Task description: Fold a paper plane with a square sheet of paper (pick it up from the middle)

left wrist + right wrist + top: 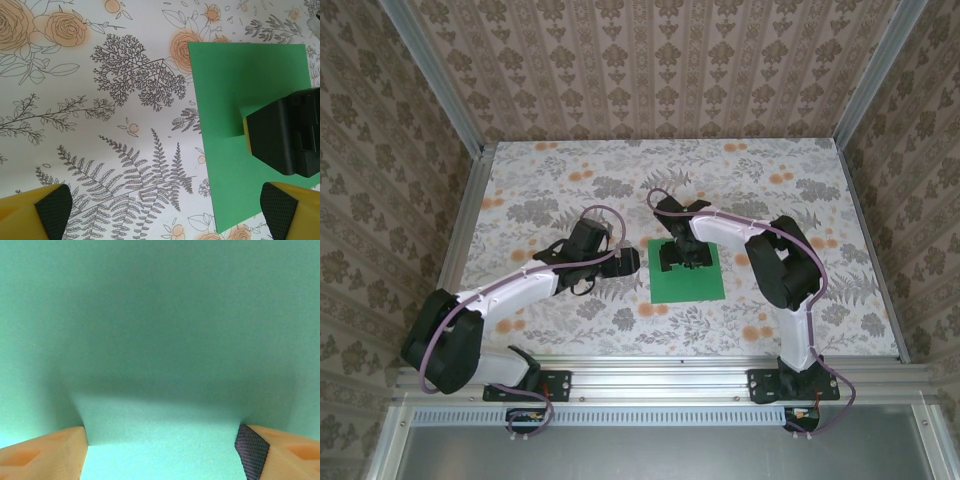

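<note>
I have plenty of open floral-patterned tabletop on every side of both hands. The wallpapered walls and the near aluminium rail stand well apart from either one. The white left arm reaches in low from its base, and the white right arm bends back over the middle.

The thin square sheet of bright-green paper lies flat directly beneath the right gripper, with green showing past it on all sides. Its edges look straight and I can't see any creases.

The left gripper sits just beside that sheet. In its wrist view the sheet starts between its two fingers, nearer the right-hand one. The sheet's long edge runs away from the fingertips, and one corner lies close in front of the right pad. The left gripper is spread as wide as I see it go and holds nothing. Only bare table lies beyond its other pad.

The right gripper has its fingers apart and its tips down on the paper. A pale strip of paper spans the space between the orange finger and the dark pad. I cannot tell whether the paper has lifted.
</note>
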`<state>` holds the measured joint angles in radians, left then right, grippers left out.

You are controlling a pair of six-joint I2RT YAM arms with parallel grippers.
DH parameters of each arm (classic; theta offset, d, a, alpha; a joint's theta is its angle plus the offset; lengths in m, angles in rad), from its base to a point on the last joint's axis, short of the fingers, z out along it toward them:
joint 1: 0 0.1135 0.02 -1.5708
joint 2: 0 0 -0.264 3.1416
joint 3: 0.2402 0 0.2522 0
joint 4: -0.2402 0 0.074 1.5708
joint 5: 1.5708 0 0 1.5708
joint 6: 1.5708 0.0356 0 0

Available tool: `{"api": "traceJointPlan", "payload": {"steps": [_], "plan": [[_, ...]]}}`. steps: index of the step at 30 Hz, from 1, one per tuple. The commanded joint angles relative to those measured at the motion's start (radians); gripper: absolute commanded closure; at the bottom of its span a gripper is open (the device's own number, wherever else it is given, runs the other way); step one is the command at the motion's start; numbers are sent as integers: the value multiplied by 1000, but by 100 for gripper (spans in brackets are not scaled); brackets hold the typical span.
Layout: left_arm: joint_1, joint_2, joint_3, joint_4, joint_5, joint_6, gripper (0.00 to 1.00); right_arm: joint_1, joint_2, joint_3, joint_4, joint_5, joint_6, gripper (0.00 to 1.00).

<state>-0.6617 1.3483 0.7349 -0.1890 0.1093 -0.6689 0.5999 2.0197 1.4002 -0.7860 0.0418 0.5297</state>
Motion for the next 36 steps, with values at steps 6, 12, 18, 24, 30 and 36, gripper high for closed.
{"api": "traceJointPlan", "payload": {"steps": [6, 12, 18, 24, 30, 36], "plan": [[-13, 18, 40, -20, 13, 0, 0, -3, 42, -28, -21, -15, -5, 25], [-15, 19, 41, -23, 9, 0, 0, -3, 50, -28, -30, 1, -5, 26], [-15, 18, 43, -24, 4, 3, 0, -2, -6, 30, -83, 20, -23, 18], [-16, 20, 41, -21, 4, 5, 0, 0, -29, 49, -95, 36, -19, 3], [-16, 24, 39, -17, 6, 5, 0, 7, 19, -1, -39, -22, -20, 1], [-16, 27, 42, -17, 10, 5, 0, 11, 77, -32, -36, 1, -9, 4]]}}
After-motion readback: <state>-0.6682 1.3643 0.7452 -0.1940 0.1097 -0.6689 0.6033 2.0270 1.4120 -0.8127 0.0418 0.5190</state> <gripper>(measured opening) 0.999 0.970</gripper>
